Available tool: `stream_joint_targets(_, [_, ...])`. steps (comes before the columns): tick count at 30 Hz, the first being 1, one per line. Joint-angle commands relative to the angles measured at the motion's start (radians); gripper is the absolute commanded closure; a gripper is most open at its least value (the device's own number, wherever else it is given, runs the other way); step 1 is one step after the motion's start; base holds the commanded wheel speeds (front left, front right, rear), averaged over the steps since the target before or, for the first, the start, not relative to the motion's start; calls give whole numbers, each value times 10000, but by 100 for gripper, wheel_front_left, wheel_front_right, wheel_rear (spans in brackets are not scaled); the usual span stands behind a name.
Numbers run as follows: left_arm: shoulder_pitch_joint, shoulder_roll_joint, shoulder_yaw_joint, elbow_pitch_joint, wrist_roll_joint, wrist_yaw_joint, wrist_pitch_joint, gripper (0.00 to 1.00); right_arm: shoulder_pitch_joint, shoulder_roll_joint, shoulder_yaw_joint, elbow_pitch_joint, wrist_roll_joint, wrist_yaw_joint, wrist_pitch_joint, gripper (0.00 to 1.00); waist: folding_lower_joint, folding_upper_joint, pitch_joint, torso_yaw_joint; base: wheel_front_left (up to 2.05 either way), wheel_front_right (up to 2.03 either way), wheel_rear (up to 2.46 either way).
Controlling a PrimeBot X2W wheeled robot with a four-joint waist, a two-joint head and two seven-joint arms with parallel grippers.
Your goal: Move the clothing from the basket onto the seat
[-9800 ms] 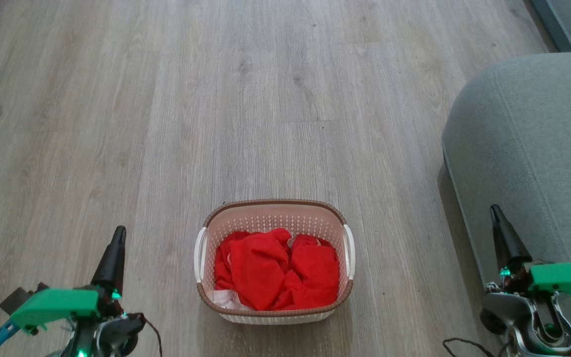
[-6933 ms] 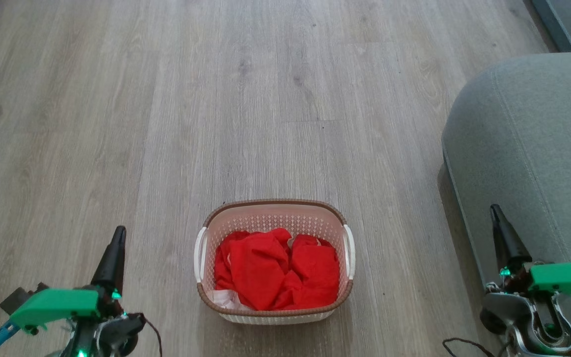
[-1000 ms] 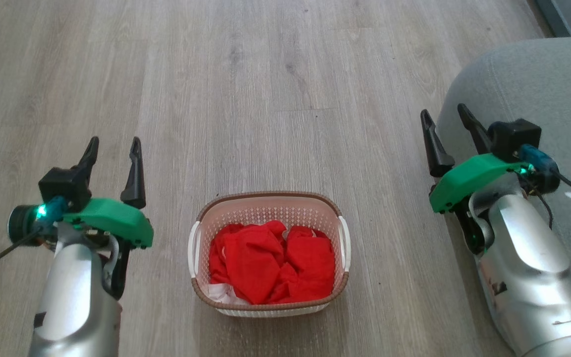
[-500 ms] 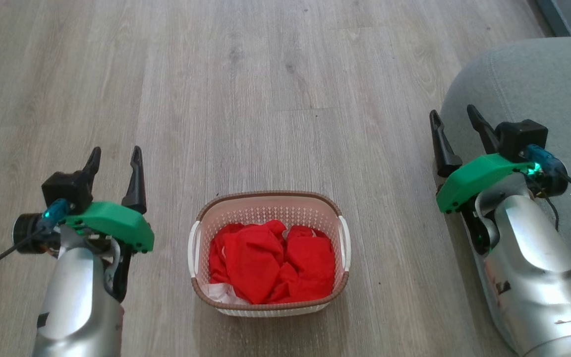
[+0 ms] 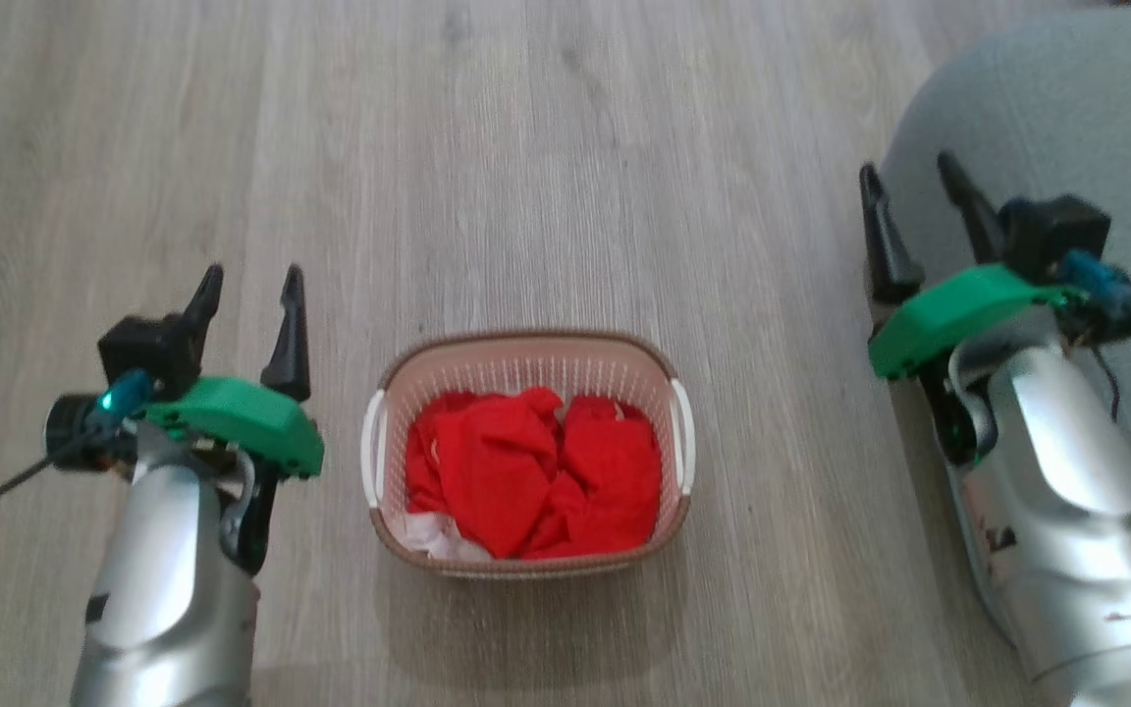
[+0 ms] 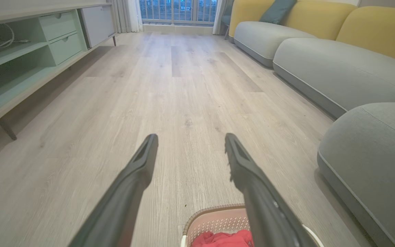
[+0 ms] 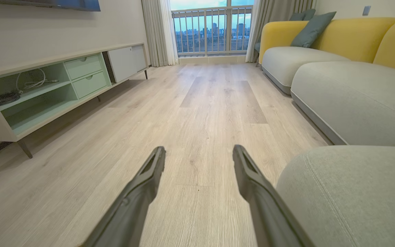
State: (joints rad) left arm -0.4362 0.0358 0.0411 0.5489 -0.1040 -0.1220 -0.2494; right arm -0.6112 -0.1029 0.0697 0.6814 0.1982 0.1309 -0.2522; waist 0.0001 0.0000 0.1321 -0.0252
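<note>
The right gripper is seen with its two dark fingers spread wide and nothing held between them, poised over a pale wood floor. The rounded edge of the seat is shown at lower right, just beside one finger; whether it is touched cannot be told. Two more grey cushions are lined up beyond it, backed in yellow, with teal pillows propped at the far end. A low cabinet with drawers and coiled cables is set along the wall at left — a balcony door, flanked by curtains, is framed at the back.
</note>
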Motion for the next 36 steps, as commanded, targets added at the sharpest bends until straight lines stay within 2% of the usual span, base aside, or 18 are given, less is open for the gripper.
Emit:
stream_joint_targets(1, [-579,154,164,-324,-36,-57,-124,0,-555,84,124,-443,-127,-2,-95,0,-1,0,474,-36,0,0,0])
stream_joint_targets(12, [-1302,147,-839,-368,-680,-83,-124,0,-1313,147,-318,-1877,-604,-2,-95,0,-1,0,2896,-223,0,0,0])
stream_joint_targets(19, [-1821,146,-1589,-75,-874,-85,-124,0,-1886,171,-340,-2279,-922,-2,-95,0,-1,0,4450,-415,0,0,0])
stream_joint_targets(29, [-2731,145,-2483,990,-697,-85,-124,0,-2259,220,-336,-2506,-1032,-2,-95,0,-1,0,6003,-894,0,0,0])
stream_joint_targets(36, [-3703,216,-3020,2644,89,-7,-124,0,-2466,333,-303,-2756,-988,-2,-95,0,-1,0,6839,-1288,0,0,0])
